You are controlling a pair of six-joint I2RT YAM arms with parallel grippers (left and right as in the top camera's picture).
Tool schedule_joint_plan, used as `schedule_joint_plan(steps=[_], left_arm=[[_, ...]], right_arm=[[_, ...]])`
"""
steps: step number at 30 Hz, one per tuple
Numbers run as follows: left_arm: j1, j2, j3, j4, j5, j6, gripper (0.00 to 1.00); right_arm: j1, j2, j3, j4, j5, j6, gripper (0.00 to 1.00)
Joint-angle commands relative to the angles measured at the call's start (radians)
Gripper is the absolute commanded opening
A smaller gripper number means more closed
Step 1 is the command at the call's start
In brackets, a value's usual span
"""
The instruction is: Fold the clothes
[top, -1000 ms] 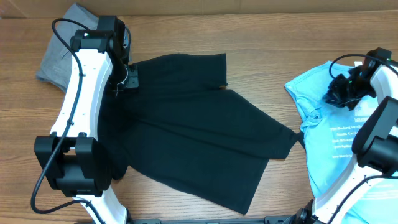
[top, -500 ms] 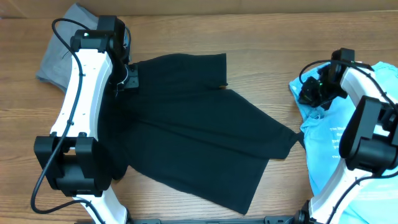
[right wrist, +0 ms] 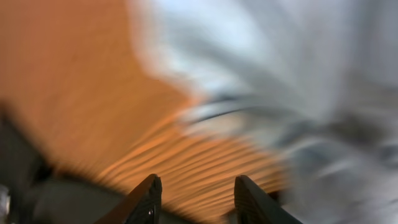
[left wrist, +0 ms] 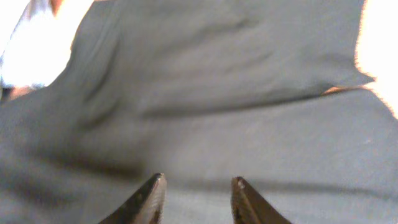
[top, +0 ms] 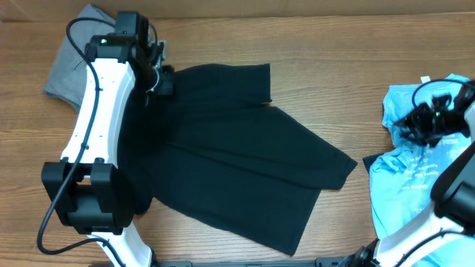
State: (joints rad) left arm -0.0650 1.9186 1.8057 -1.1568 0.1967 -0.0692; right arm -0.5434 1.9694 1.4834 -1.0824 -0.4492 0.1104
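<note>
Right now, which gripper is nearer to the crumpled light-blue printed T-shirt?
Right. The right gripper is at the edge of the light-blue T-shirt; the left gripper is far across the table, at a corner of the plain black T-shirt.

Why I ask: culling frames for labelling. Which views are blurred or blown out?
Overhead: sharp, evenly lit, though the black T-shirt shows little fold detail. Left wrist: soft focus, top corners blown out white. Right wrist: heavily smeared table and light-blue T-shirt; only the fingers are crisp.

- L arm (top: 93,111): white links, black joints + base; black cable (top: 68,31) looped up top.
- R arm (top: 454,189): same white/black, black cabling.
- Fingers (left wrist: 152,198): dark, tapered.
</note>
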Motion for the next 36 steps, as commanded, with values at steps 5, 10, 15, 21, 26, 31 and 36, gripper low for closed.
schedule_joint_plan(steps=[5,10,15,21,26,31,36], left_arm=[[-0.171,0.079,0.019,0.198,-0.034,0.152,0.39],[-0.224,0.220,0.019,0.338,-0.060,0.193,0.11],[-0.231,0.343,0.019,0.435,-0.058,0.193,0.04],[-0.224,0.448,0.019,0.486,-0.061,0.241,0.04],[-0.190,0.516,0.019,0.550,-0.181,0.160,0.04],[-0.082,0.524,0.045,0.612,-0.346,-0.108,0.04],[0.018,0.521,0.163,0.554,-0.046,-0.084,0.04]], right_arm=[[0.170,-0.204,0.029,-0.051,-0.104,-0.048,0.43],[0.235,-0.213,0.028,-0.138,-0.103,-0.036,0.42],[0.268,-0.213,0.028,-0.190,-0.096,-0.035,0.42],[0.300,-0.213,0.015,-0.222,0.043,-0.012,0.43],[0.338,-0.212,-0.021,-0.211,0.158,0.015,0.44],[0.358,-0.208,-0.132,-0.171,0.306,0.135,0.47],[0.358,-0.206,-0.298,-0.014,0.278,0.154,0.54]])
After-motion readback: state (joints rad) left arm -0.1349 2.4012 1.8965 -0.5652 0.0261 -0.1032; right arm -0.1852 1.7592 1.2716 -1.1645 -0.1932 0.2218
